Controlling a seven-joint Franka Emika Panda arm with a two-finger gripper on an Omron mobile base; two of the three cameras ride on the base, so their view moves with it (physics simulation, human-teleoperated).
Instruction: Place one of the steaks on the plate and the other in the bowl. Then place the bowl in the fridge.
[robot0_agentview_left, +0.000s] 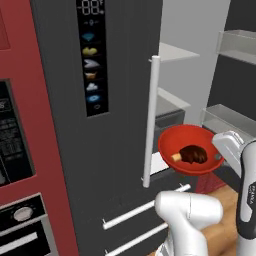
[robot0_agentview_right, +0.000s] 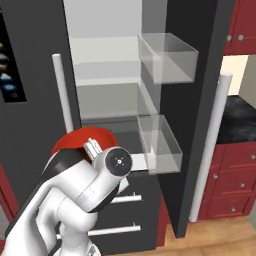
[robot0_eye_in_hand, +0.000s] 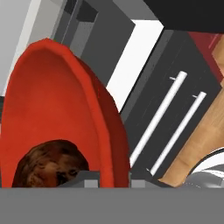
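My gripper (robot0_agentview_left: 218, 156) is shut on the right rim of the orange-red bowl (robot0_agentview_left: 187, 140) and holds it in the air. The dark brown steak (robot0_agentview_left: 192, 154) with a tan bone end lies inside the bowl. The bowl hangs in front of the fridge (robot0_agentview_left: 120, 100), just right of the shut left door's long handle, level with a lower shelf. The fridge's right door (robot0_agentview_right: 195, 100) stands open. In the hand view the bowl (robot0_eye_in_hand: 52, 96) rises from my gripper (robot0_eye_in_hand: 114, 180), with the steak (robot0_eye_in_hand: 48, 166) low inside it. My arm covers most of the bowl (robot0_agentview_right: 75, 140) in the right base view. The plate is out of view.
Clear door bins (robot0_agentview_right: 160, 57) (robot0_agentview_right: 160, 142) jut from the open door beside the white shelves (robot0_agentview_right: 105, 75). Two bar-handled drawers (robot0_agentview_left: 145, 207) sit below the bowl. A black oven panel (robot0_agentview_left: 15, 135) in a red cabinet is on the left, and red cabinets (robot0_agentview_right: 230, 190) on the right.
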